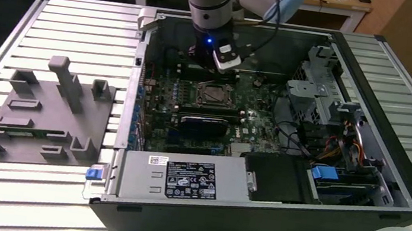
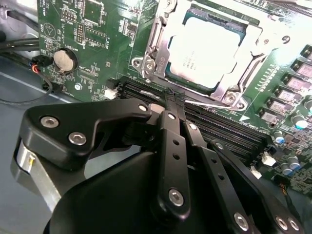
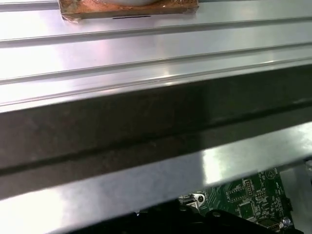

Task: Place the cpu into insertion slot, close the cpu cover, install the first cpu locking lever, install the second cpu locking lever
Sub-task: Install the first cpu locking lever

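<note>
The cpu (image 2: 202,48) lies silver-topped in the insertion slot (image 2: 161,61) on the green motherboard. The silvery cpu cover (image 2: 253,58) lies flat around it, framing its top. In the second wrist view my gripper (image 2: 173,99) hangs over the black memory slots (image 2: 224,129) just beside the socket, its black fingers (image 2: 171,146) drawn together with nothing between them. In the exterior view the gripper (image 1: 216,69) hovers inside the open case, a little behind the insertion slot (image 1: 213,95). A thin metal lever (image 2: 219,101) runs along the socket edge nearest the fingertips.
The open computer case (image 1: 389,175) lies on a slatted metal table (image 1: 82,21). A grey fixture block (image 1: 47,112) sits at the exterior view's left. A black card (image 1: 200,124), cables (image 1: 321,148) and a drive cage (image 1: 313,94) crowd the case. The first wrist view shows the case wall (image 3: 146,122).
</note>
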Action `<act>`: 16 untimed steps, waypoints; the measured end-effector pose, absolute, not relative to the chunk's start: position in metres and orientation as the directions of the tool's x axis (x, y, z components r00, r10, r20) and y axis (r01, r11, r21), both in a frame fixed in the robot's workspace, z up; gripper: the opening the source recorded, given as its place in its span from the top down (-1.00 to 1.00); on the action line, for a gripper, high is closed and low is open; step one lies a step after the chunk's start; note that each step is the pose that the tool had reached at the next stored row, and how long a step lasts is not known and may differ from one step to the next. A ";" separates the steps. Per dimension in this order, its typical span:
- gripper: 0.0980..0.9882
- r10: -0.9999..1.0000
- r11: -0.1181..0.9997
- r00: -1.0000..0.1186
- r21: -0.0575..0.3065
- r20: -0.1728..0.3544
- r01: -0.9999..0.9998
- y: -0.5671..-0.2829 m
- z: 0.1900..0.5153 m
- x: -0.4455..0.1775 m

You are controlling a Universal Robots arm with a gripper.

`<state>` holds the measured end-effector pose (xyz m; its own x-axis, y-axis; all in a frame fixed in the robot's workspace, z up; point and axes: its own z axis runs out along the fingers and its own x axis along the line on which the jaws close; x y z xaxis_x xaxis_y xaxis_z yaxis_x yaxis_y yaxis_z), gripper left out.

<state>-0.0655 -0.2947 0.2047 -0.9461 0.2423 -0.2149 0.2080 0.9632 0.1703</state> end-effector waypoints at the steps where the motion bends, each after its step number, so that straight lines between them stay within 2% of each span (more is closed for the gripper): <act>1: 0.99 0.242 0.963 -0.945 0.171 -0.218 0.207 -0.295 0.204 -0.066; 16: 0.99 0.241 0.964 -0.940 0.171 -0.240 0.204 -0.291 0.200 -0.072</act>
<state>-0.0719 -0.2907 0.1996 -0.9403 0.2413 -0.2399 0.2037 0.9639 0.1713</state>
